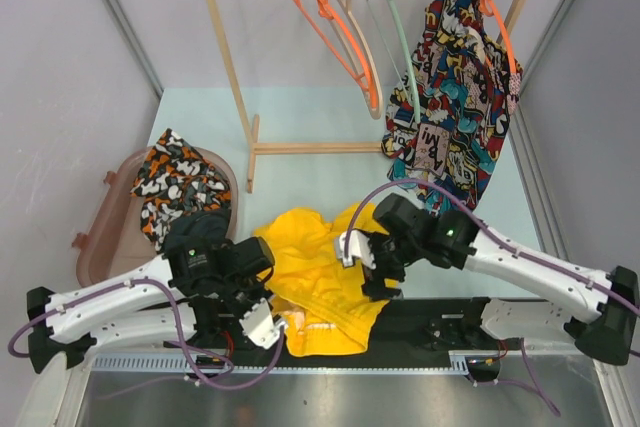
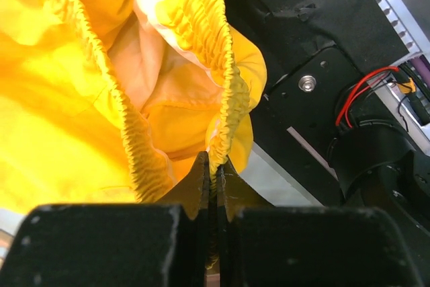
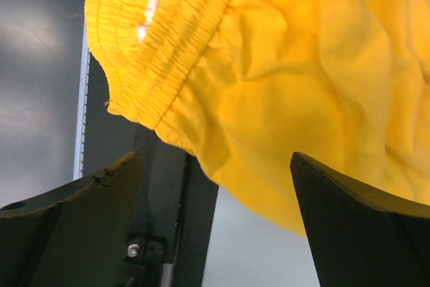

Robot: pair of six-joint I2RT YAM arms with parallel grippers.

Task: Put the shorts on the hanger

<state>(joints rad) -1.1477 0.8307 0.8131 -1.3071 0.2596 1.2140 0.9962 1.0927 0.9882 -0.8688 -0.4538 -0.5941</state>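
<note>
The bright yellow shorts (image 1: 320, 282) lie crumpled on the table's near middle, partly over the black base plate. My left gripper (image 1: 262, 325) is shut on the shorts' elastic waistband (image 2: 225, 92) at their near left edge. My right gripper (image 1: 362, 259) is open at the shorts' right side, its fingers (image 3: 87, 213) spread on either side of the yellow fabric (image 3: 282, 99) without holding it. The pale mint-green hanger (image 1: 398, 42) hangs on the wooden rack's rail at the back, far from both grippers.
A wooden rack (image 1: 228, 67) holds orange hangers (image 1: 335, 32), a beige hanger (image 1: 355, 17) and a comic-print garment (image 1: 460, 97). A pink basket (image 1: 105, 222) with an orange-black-white cloth (image 1: 180, 182) stands at the left. The black base plate (image 1: 450, 317) runs along the near edge.
</note>
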